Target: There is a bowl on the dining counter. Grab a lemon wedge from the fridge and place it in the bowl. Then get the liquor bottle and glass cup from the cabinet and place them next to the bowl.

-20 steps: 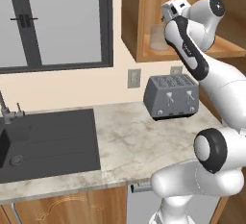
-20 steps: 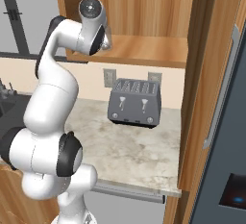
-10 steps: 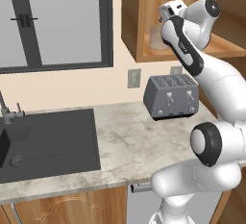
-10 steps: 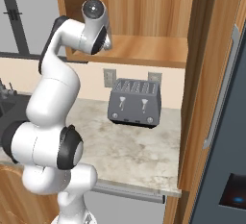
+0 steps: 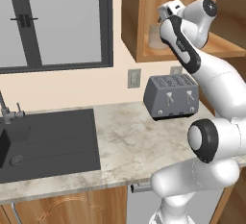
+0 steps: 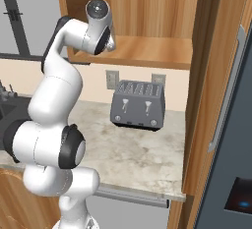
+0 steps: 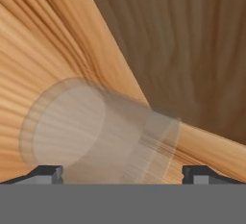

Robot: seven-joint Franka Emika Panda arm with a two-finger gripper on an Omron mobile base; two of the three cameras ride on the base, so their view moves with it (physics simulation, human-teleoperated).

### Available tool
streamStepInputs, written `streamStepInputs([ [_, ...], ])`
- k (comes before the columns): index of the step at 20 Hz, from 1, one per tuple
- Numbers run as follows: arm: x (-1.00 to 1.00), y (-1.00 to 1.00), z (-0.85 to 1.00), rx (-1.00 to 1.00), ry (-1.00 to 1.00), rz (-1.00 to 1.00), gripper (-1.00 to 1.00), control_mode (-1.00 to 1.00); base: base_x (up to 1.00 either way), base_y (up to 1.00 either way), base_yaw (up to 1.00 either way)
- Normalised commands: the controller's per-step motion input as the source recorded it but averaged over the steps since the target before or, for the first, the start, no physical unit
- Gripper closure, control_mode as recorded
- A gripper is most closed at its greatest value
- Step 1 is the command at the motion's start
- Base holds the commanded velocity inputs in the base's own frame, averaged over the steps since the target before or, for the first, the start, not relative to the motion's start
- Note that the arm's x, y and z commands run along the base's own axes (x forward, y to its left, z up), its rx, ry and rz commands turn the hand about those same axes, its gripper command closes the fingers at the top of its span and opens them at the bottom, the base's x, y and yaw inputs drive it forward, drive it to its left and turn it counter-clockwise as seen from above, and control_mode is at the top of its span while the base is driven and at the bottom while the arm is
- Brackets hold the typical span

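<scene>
A marbled kitchen worktop (image 5: 129, 136) carries a grey toaster (image 5: 171, 96) beside a dark sink (image 5: 45, 141), beneath the open wooden cabinet (image 5: 139, 21). Inside it the gripper (image 7: 122, 172) stands spread wide, its fingertips (image 7: 45, 172) flanking the glass cup (image 7: 96, 129) on the shelf, untouched. In the left base view, the arm half hides the cup. The fridge (image 6: 231, 139) is cut off at the right.

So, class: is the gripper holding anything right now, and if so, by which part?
Nothing is held. The gripper is open, its fingertips either side of the glass cup on the cabinet shelf, not closed on it.
</scene>
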Motion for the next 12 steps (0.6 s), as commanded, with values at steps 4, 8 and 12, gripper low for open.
streamStepInputs([
  [4, 0.00, 0.00, -0.21, 0.00, 0.00, 0.00, -1.00, -1.00, 0.00, 0.00, 0.00],
  [8, 0.00, 0.00, -0.25, 0.00, 0.00, 0.00, -1.00, -1.00, 0.00, 0.00, 0.00],
  [12, 0.00, 0.00, -0.24, 0.00, 0.00, 0.00, -1.00, -1.00, 0.00, 0.00, 0.00],
])
